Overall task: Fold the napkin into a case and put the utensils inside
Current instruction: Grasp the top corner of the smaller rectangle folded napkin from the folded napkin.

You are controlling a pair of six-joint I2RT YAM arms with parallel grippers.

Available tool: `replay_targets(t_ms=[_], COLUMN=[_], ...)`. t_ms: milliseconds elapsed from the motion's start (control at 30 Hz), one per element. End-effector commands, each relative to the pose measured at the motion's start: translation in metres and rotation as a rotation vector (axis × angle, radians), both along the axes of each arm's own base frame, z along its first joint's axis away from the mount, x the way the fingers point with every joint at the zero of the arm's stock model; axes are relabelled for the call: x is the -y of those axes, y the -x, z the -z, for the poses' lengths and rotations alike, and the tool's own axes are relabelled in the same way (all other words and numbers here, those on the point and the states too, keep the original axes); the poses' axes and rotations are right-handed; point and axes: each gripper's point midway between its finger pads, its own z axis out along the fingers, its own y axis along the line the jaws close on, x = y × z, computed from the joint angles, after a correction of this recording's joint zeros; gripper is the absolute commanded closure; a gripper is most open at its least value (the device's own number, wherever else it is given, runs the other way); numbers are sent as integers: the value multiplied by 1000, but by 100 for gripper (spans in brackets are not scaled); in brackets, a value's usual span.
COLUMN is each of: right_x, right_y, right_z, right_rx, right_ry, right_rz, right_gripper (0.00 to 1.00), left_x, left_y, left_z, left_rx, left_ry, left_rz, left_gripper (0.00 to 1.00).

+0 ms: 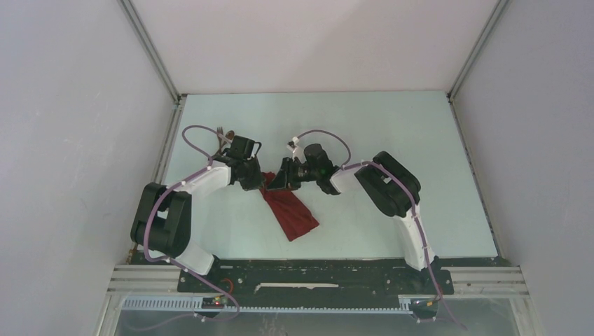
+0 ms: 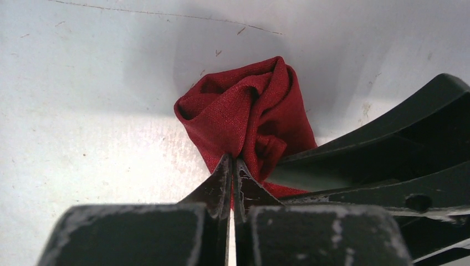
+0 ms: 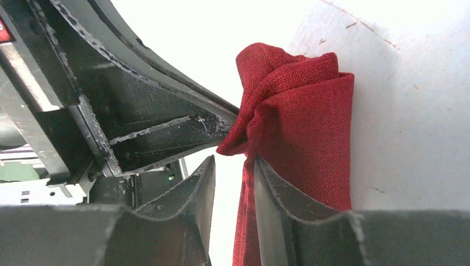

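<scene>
Seen from above, two black-and-white robot arms are reaching inward and meeting left of centre over a pale table (image 1: 406,140). Between them the napkin (image 1: 294,213), a dark red cloth, is lying bunched and creased on the table. Its far end is rising into the two grippers and its loose end is trailing toward the near edge.

The left gripper (image 2: 233,163) is pinching a gathered fold of the napkin, its two black fingertips pressed tightly together on the fabric. In the left wrist view the cloth is puffing up in a twisted mound just beyond those tips, and the other arm's dark fingers are crossing in from the right.

The right gripper (image 3: 234,163) is standing partly spread, with a bright gap showing between its fingers. A hanging strip of the napkin is passing through that gap and lying against one finger only (not squeezed).

In the overhead view the utensils (image 1: 223,133) are showing as thin brownish shapes just beyond the left wrist, too small to tell apart
</scene>
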Motion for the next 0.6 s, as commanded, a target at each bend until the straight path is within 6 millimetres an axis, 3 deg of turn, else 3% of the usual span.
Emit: replay_targets(t_ms=[0,333,500,567], right_x=[-4,-25,-24,-23], right_y=[-10,-14,-12,-6], right_z=[-10,7,44,59], right_rx=[-4,-27,-63,-66], right_ry=[-40,31,261,360], right_rz=[16,7,111,156], right_gripper=[60,75,94,95], left_x=[4,6,12,16], left_y=[-4,-4,-10,-11], left_z=[-11,-14,-27,-36], left_rx=[39,51,84,105], left_ry=[45,56,94,118], left_rz=[-4,5,8,9], left_gripper=[100,100,100,100])
